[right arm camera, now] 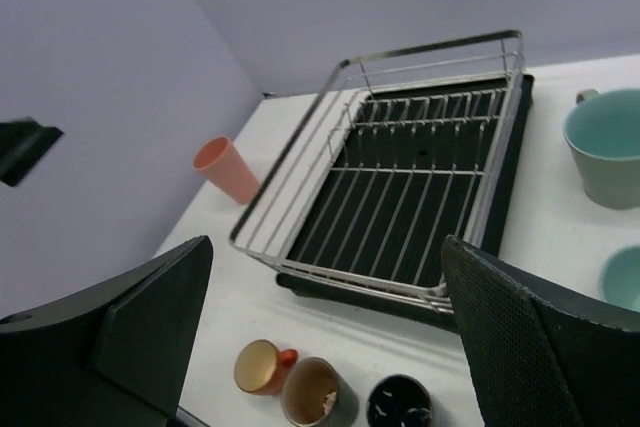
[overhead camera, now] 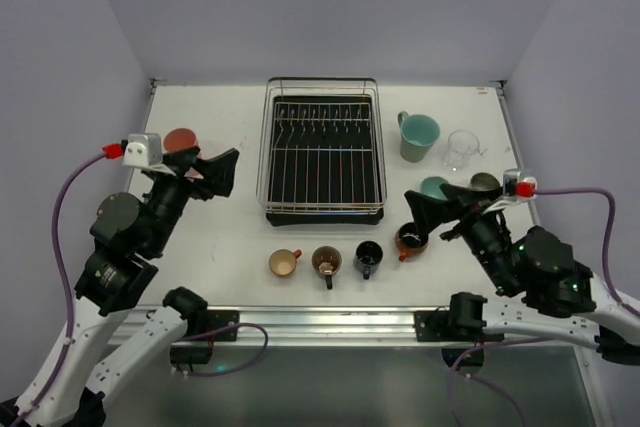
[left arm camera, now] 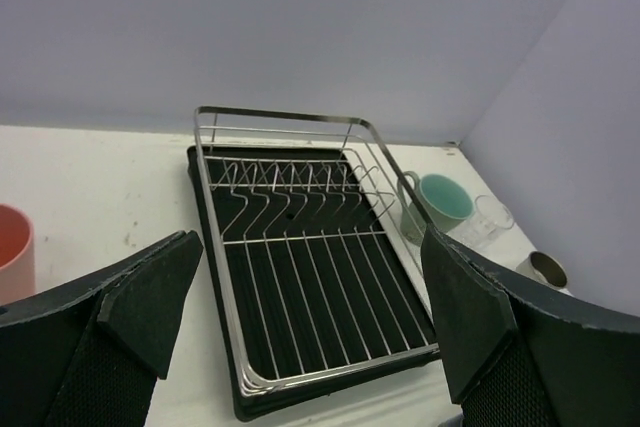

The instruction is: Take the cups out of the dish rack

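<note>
The chrome-wire dish rack (overhead camera: 322, 209) on its black tray stands at the table's middle and holds no cups. It also shows in the left wrist view (left arm camera: 275, 114) and the right wrist view (right arm camera: 430, 50). A salmon-pink cup (overhead camera: 181, 138) stands left of it, a tall green cup (overhead camera: 418, 136), a clear cup (overhead camera: 461, 149) and a teal cup (overhead camera: 433, 186) stand to its right. In front stand a red-handled cup (overhead camera: 284, 263), a brown cup (overhead camera: 326, 261), a black cup (overhead camera: 368, 256) and an orange cup (overhead camera: 410, 240). My left gripper (overhead camera: 222, 174) is open and empty beside the pink cup. My right gripper (overhead camera: 420, 212) is open and empty above the orange cup.
A grey-brown cup (overhead camera: 485, 182) stands at the right, behind my right wrist. Purple walls close in the table at the back and both sides. A metal rail runs along the near edge.
</note>
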You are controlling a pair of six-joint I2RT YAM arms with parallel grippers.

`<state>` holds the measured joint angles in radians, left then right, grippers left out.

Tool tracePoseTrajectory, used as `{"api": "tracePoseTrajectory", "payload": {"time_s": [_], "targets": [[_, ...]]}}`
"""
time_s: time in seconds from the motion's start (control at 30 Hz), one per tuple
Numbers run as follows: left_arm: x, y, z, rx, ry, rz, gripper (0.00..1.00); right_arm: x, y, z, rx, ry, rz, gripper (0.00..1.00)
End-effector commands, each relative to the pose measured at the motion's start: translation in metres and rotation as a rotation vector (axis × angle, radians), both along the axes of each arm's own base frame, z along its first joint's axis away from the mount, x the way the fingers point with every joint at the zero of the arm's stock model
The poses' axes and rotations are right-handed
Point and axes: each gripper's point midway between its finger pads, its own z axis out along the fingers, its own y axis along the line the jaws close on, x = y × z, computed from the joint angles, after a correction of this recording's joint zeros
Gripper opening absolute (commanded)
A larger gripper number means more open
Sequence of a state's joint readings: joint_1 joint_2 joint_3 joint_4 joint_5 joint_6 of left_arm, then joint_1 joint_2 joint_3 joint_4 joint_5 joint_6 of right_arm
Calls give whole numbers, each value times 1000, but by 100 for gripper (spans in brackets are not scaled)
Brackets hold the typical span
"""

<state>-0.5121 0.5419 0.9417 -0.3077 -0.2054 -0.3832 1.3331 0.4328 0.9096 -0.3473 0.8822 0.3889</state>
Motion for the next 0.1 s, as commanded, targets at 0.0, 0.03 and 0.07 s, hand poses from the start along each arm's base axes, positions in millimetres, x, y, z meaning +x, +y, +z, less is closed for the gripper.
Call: {"api": "tracePoseTrajectory", "payload": {"time_s": [0.0, 0.03, 0.07], "targets": [[-1, -17, 5, -29, -39, -83, 100, 6, -21, -17, 107, 47, -101, 99], [2, -18, -7, -21, -18, -80, 100, 6, -20, -21, 107, 52, -104, 99], [5, -20, -13, -17, -2, -79, 100, 7, -21, -26, 101, 55, -113, 99]]}}
